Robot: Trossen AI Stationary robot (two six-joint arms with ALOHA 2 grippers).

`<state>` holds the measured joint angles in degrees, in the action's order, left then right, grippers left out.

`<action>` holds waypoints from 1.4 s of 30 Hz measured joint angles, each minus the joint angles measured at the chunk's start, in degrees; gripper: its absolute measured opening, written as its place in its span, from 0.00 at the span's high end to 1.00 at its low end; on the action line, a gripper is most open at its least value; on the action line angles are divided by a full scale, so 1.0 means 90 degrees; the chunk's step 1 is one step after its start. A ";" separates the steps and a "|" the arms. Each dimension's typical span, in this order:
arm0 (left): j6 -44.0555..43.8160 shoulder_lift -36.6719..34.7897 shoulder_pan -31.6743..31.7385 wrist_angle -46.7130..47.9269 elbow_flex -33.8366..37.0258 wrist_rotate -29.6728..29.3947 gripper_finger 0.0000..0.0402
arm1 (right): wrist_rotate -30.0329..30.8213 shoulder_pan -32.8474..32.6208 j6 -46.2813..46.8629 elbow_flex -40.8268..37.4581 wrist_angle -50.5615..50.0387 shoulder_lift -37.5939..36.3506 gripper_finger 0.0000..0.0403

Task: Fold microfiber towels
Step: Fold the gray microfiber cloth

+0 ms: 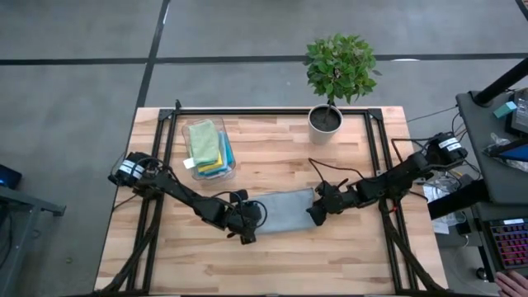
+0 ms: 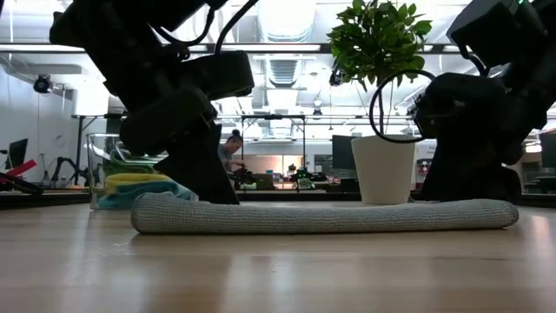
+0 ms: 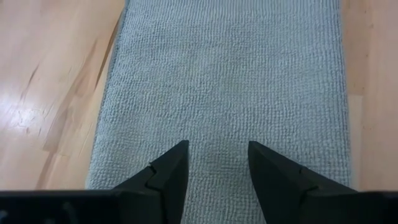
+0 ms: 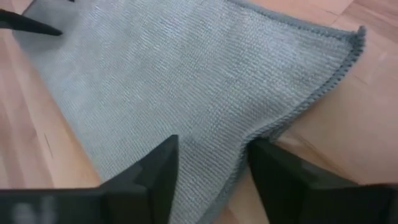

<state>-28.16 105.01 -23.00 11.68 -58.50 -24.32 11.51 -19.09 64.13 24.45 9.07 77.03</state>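
At the centre of the high view, the grey towel [image 1: 287, 211] is lying half-folded while the left gripper [image 1: 247, 223] and right gripper [image 1: 317, 213], jaws parted over opposite ends, are gripping nothing, so the next fold probably requires pinching only the right end.

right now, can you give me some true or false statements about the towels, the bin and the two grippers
1. A grey towel lies flat on the table between the two grippers. True.
2. The clear bin is empty. False: it holds a stack of folded cloths, green on top.
3. The left gripper is open over the grey towel. True.
4. The right gripper is parked by the potted plant. False: it is at the towel's right end.
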 joint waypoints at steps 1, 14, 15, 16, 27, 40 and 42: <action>0.0000 0.0000 0.0000 -0.0022 0.0000 0.0000 0.63 | 0.0015 0.0000 -0.0009 -0.0012 0.0054 0.0018 0.58; 0.0162 -0.0070 0.0000 0.0012 -0.0031 -0.0037 0.63 | 0.0218 0.0000 -0.0696 -0.0046 0.0800 0.0354 0.96; 0.0192 -0.0109 0.0000 0.0038 -0.0057 -0.0044 0.63 | 0.0216 0.0001 -0.0745 -0.0046 0.0794 0.0285 0.97; 0.0199 -0.0166 0.0000 0.0086 -0.0081 -0.0050 0.63 | 0.0211 0.0000 -0.0784 -0.0044 0.0726 0.0179 0.97; 0.0190 -0.0823 -0.0050 0.0639 -0.0023 -0.0021 0.63 | 0.0773 0.0035 -0.1097 0.0777 -0.3180 -0.1249 0.98; 0.0117 -0.0117 -0.0058 -0.0100 0.0034 -0.0039 0.63 | 0.1058 0.0366 -0.1704 0.2680 -0.6163 -0.0816 0.98; 0.0109 -0.0048 -0.0058 -0.0083 0.0034 -0.0036 0.63 | 0.1061 0.0378 -0.1765 0.2814 -0.6134 -0.0607 0.98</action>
<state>-27.18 104.58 -23.53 10.94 -58.19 -24.64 21.06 -15.69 48.24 49.77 -46.13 71.57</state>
